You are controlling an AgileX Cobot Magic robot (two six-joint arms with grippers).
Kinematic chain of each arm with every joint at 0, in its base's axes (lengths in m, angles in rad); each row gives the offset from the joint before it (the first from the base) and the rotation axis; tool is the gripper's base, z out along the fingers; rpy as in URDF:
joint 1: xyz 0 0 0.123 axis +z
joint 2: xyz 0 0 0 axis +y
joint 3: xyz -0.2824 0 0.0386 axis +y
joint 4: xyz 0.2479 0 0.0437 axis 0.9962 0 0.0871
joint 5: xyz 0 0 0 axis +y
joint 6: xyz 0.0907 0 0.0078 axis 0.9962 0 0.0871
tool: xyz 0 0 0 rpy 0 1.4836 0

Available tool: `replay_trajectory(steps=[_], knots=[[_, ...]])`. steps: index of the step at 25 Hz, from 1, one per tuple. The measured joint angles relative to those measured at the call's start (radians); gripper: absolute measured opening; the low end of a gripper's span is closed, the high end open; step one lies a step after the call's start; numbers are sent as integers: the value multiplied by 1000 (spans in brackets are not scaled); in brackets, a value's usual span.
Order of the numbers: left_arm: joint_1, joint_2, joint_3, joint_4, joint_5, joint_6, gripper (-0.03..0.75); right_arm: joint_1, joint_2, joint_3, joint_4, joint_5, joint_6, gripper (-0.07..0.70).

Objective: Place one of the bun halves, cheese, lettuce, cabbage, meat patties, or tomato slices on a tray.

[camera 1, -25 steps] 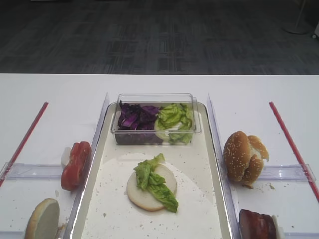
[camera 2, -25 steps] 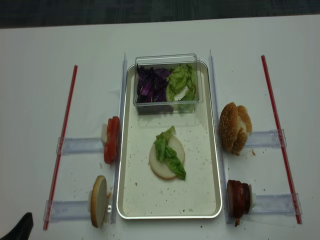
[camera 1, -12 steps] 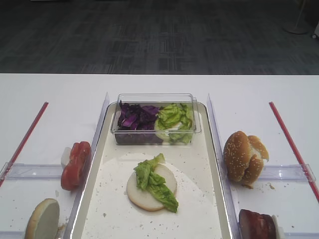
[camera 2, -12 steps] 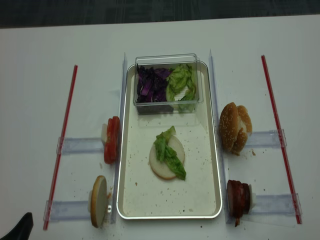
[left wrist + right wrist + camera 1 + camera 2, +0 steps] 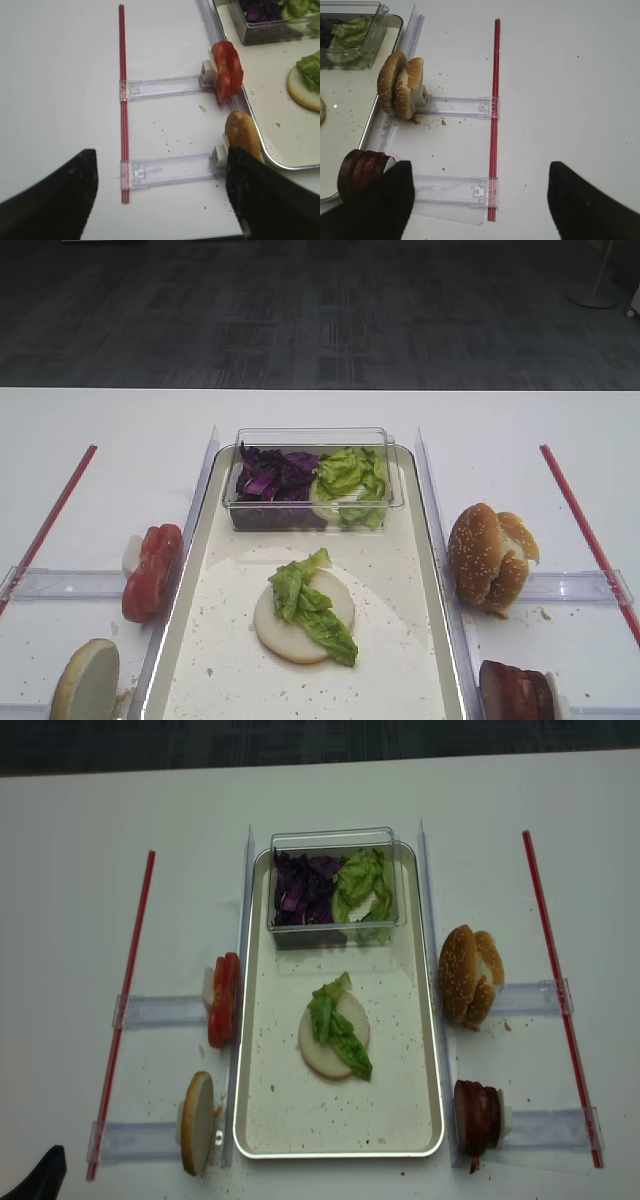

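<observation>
Lettuce (image 5: pixel 339 1026) lay across a pale flat bun half (image 5: pixel 332 1042) mid tray (image 5: pixel 300 1120). Right claw (image 5: pixel 477 200) was spread wide, gripping nothing, above the counter (image 5: pixel 560 75) near the meat patties (image 5: pixel 362 170). Left claw (image 5: pixel 160 200) was likewise spread, empty, beside the tomato slices (image 5: pixel 226 77).

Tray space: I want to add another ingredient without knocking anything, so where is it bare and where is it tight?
The tray is bare along its near end, below the flat bun half carrying the lettuce, and in strips either side of that bun. A narrower bare band lies between the bun and the clear tub. The far end is crowded: the tub spans nearly the full width.
</observation>
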Motion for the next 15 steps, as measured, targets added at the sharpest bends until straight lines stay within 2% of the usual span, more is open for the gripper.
replay_trajectory(steps=[15], knots=[[0,0,0,0,0,0,491,0,0,0,0,0,0,572]])
